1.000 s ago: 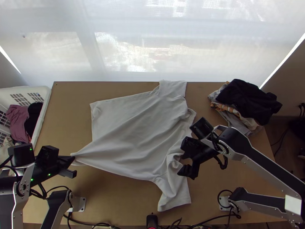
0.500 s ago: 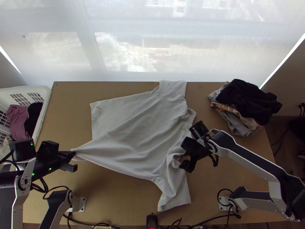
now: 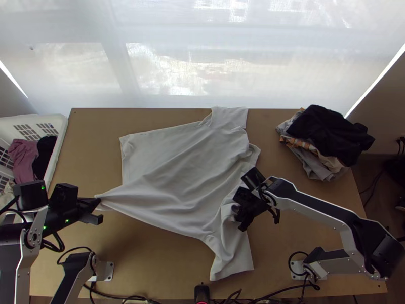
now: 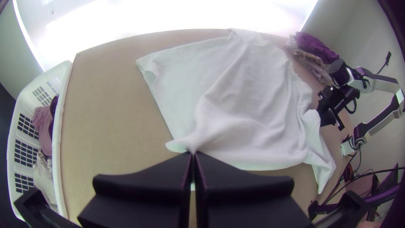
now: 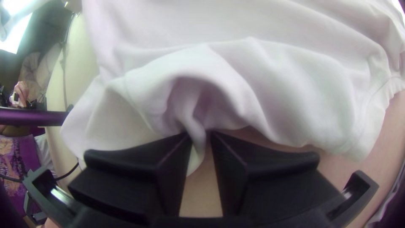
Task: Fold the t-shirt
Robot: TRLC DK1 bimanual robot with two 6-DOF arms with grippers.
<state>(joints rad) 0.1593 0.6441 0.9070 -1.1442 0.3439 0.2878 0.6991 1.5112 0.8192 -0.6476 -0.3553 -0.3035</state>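
Note:
The white t-shirt (image 3: 172,177) lies spread aslant on the table with creases, bunched along its right side. My left gripper (image 3: 96,202) is at its lower left corner, which is drawn to a point. In the left wrist view, my left gripper (image 4: 193,153) is shut on that corner. My right gripper (image 3: 238,212) is at the bunched right edge near the lower sleeve. In the right wrist view, my right gripper (image 5: 201,134) stands narrowly open, a thin fold of the shirt (image 5: 196,141) between its fingertips; a gap shows between the fingers.
A white basket (image 3: 59,147) with clothes stands at the table's left edge. A pile of clothes (image 3: 329,134) lies at the back right, beyond the right arm. Cables (image 3: 238,298) run along the near edge. Bare table (image 3: 152,263) shows in front of the shirt.
My right gripper has come down onto the shirt's bunched edge, and its fingers have drawn closer together. The left gripper has barely moved, still holding the corner.

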